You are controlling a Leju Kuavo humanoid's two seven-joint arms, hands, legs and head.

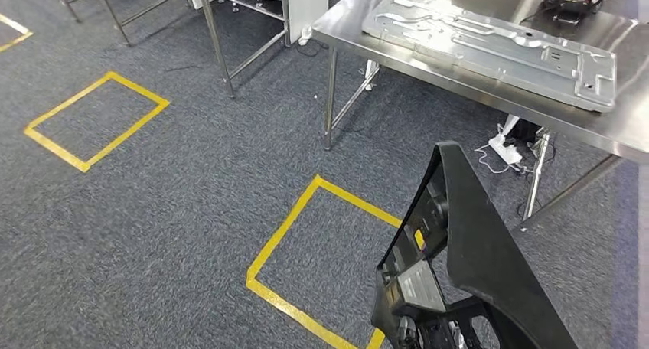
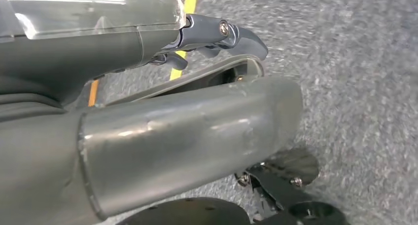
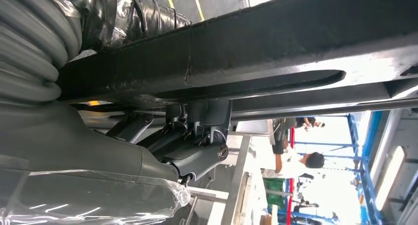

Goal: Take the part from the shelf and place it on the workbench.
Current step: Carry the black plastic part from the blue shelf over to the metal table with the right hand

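Observation:
The part [image 1: 474, 265] is a large black frame with a long sloping edge, low at the right of the head view, above the carpet. My right hand [image 3: 187, 136] grips it, fingers [image 3: 197, 158] curled under the black bar of the part [image 3: 276, 42]. The steel workbench [image 1: 352, 20] stands ahead at the upper right, some way beyond the part. My left hand [image 2: 197, 116] hangs over the carpet with nothing in it, its fingers [image 2: 231, 35] standing off from the thumb.
A silver pressed metal panel [image 1: 490, 43] and a black device [image 1: 566, 8] lie on the workbench. Cables and a power strip [image 1: 509, 146] sit under it. Yellow tape squares [image 1: 306, 242] [image 1: 96, 119] mark the carpet. Another table's legs [image 1: 222, 43] stand farther back. A person [image 3: 300, 163] is far off.

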